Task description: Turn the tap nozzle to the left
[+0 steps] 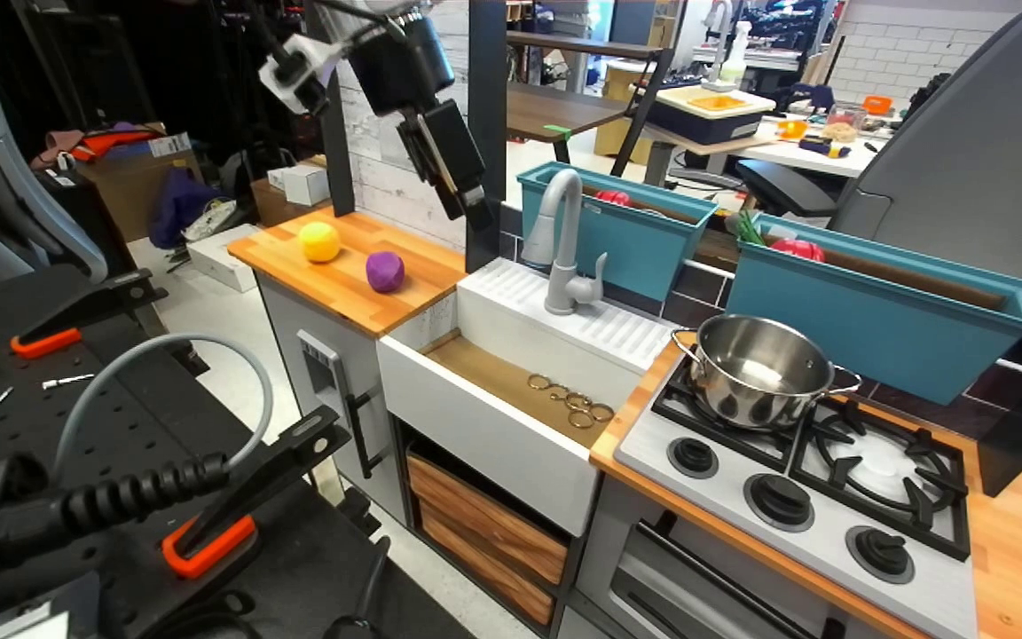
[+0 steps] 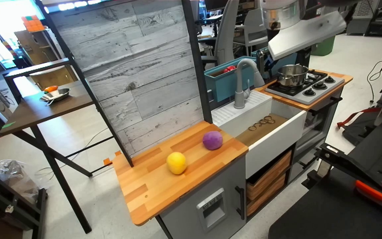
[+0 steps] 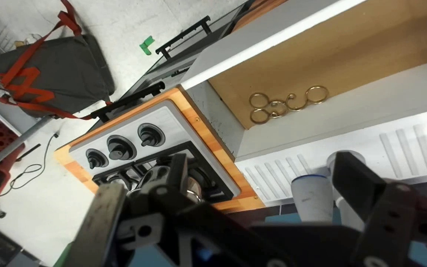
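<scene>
Risks, left to right. On the left surface [image 2: 154, 186], yellow ball [image 1: 319, 241] and purple ball [image 1: 385, 272] are sitting loose; a low leftward follow-through could be knocking the purple one away from the sink [image 1: 484, 435]. Black upright [image 1: 487, 71] is standing far side, between that surface and the sink; swinging too wide could be clipping it. Fingers [image 3: 358, 180] are hovering above the sink area, spread wide, gripping nothing. Tap nozzle [image 1: 567, 238] is standing mid-ledge on the sink's far side, spout [image 1: 540, 238] curving toward near; no contact is showing. In the wrist view one finger is overlapping the tap's base, so if they're going straight down I'm expecting a tip landing on the arch, not a clean straddle; cause would be misalignment. Pushing low on the post would likely be rocking the tap, not swivelling the spout. Just right, the lever [image 1: 595, 282] is sticking up and could be taking the push instead. Teal bin [image 1: 644, 253] is sitting behind; overreaching could be jamming there. Pot [image 1: 759, 382] is sitting further right, probably out of play.

Hidden, left to right. In an exterior view the fingers [image 1: 462, 177] are overlapping the upright, dark on dark; tips aren't reading. Wrist view: black linkage [image 3: 302, 237] is covering the spout's top; exact heading and clearance, can't tell. In an exterior view a white arm part [image 2: 307, 35] is masking the fingers.
</scene>
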